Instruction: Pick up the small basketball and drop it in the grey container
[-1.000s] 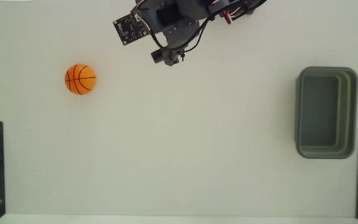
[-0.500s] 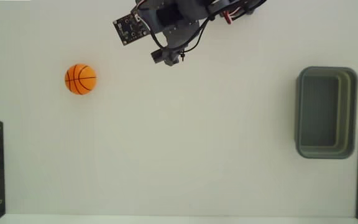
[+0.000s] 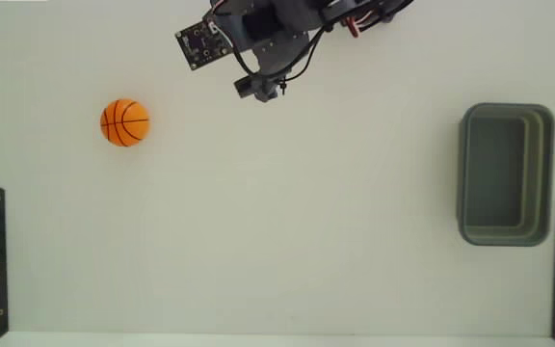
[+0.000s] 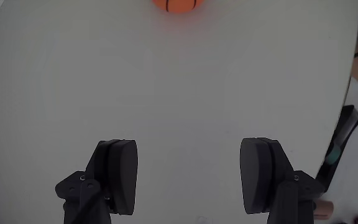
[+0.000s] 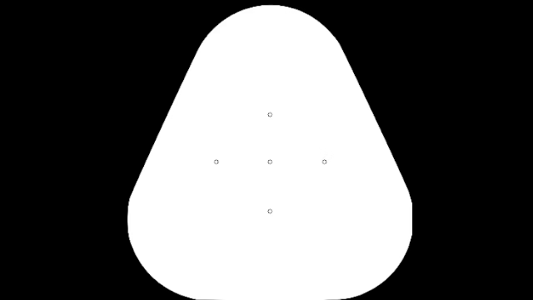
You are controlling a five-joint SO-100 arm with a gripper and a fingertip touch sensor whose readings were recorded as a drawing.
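Ball [image 3: 124, 122] sits alone near the table's [image 3: 287, 231] left edge in the fixed view, container [image 3: 505, 174] at the right edge, well apart. Gripper [image 4: 191, 168] wide open, empty, aimed at ball [image 4: 178, 5] far ahead, likely lining up the approach.

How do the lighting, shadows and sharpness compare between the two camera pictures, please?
Fixed view: bright, even light on the white table; the small basketball and grey container are sharp with barely any shadow. Wrist view: dimmer and greyer, darkening toward the corners; the open tool looks dark and slightly soft, and the ball is cut off by the top edge.
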